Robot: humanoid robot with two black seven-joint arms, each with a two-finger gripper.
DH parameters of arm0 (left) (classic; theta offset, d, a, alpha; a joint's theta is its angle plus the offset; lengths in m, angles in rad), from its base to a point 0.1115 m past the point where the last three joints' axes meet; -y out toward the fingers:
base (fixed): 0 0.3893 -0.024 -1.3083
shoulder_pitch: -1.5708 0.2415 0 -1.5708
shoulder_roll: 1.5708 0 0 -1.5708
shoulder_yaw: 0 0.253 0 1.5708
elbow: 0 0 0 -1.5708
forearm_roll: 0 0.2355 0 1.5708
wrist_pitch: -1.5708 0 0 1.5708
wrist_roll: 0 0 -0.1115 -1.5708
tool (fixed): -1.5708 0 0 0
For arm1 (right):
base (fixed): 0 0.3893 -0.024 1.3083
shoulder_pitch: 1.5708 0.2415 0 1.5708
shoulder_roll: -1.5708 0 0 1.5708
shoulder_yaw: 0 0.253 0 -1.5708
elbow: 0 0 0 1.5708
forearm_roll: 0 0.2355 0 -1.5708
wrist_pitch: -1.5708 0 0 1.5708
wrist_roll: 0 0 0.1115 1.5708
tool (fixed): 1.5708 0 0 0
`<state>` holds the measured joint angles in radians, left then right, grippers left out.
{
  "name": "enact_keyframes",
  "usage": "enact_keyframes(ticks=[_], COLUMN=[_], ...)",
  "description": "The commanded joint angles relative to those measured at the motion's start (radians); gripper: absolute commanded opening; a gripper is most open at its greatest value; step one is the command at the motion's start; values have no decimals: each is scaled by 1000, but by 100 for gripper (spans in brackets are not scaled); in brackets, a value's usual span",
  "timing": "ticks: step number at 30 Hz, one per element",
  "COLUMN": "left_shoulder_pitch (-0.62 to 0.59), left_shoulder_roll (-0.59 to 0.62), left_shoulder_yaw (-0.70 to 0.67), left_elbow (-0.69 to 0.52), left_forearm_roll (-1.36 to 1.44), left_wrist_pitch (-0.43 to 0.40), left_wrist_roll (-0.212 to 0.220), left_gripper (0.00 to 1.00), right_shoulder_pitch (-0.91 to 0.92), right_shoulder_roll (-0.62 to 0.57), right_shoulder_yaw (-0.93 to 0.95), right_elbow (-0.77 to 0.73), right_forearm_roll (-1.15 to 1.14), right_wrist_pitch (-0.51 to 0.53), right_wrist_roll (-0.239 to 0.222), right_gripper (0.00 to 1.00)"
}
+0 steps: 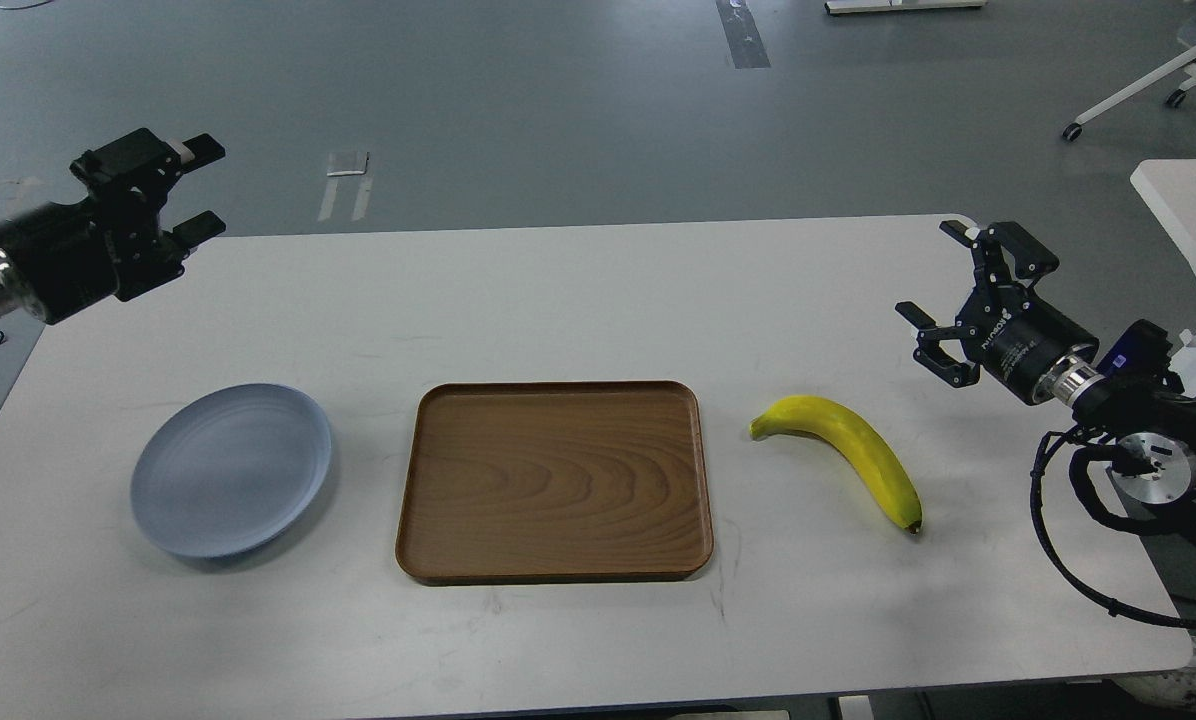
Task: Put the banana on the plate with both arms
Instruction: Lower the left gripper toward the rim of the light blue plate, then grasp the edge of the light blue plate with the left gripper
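Observation:
The yellow banana (851, 451) lies on the white table (578, 290) right of the wooden tray, stem end toward the tray. The pale blue-grey plate (231, 469) lies empty at the left. My right gripper (948, 290) is open and empty, above the table up and to the right of the banana. My left gripper (198, 187) is open and empty, raised near the table's far left corner, well above and behind the plate.
A brown wooden tray (554, 480) lies empty between plate and banana. A second white table edge (1183, 200) and a wheeled chair base (1138, 90) stand at the far right on the grey floor.

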<state>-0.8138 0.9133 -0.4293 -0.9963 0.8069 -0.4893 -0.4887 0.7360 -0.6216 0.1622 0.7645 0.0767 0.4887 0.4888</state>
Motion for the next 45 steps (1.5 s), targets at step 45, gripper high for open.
enact_keyframes(ticks=[45], left_shoulder_pitch=[145], left_shoulder_roll=[-4], left_shoulder_yaw=[268], left_elbow=[208], left_forearm_roll=[770], left_wrist_pitch=[207], left_wrist_roll=[0], left_gripper=[78], right_shoulder_pitch=[-6], right_shoulder_roll=[-14], right_shoulder_yaw=[2], right_elbow=[9], right_forearm_roll=[-8], right_wrist_pitch=[0], right_wrist_roll=[0], right_gripper=[100])
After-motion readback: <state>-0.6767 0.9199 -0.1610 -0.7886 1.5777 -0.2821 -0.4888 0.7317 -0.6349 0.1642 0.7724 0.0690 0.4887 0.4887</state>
